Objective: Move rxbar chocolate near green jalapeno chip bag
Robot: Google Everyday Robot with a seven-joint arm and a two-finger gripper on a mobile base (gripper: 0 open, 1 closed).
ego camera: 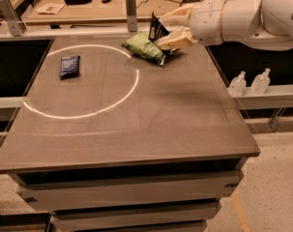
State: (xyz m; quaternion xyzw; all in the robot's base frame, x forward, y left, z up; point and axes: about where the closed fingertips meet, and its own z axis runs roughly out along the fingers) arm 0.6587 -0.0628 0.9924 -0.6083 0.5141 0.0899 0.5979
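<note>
The gripper (168, 29) hangs over the far edge of the bench (165, 124), somewhat right of that edge's middle, reaching in from the far right corner on a thick white arm (242, 17). Its two cream fingers (175, 40) point left, one above the other, and between their tips they clasp the rxbar chocolate (157, 28). The black wrapper stands on edge and tilted, lifted off the bench surface, with pale lettering just visible on its face

Right under and to the left of the bar lies the green jalapeno chip bag (144, 47), resting on the bench close to the far edge. Its darker printed end points toward the lower finger; I cannot tell whether they touch. The bar's lower end is still well above the bag

Farther out, a thin white ring (134, 90) is drawn across the left half of the bench, and the bag lies on its far right arc. A small dark blue packet (69, 65) lies flat inside the ring, toward the left edge and well apart from the bag

Beyond the right edge, two small clear bottles (238, 84) stand side by side on a lower ledge
</note>
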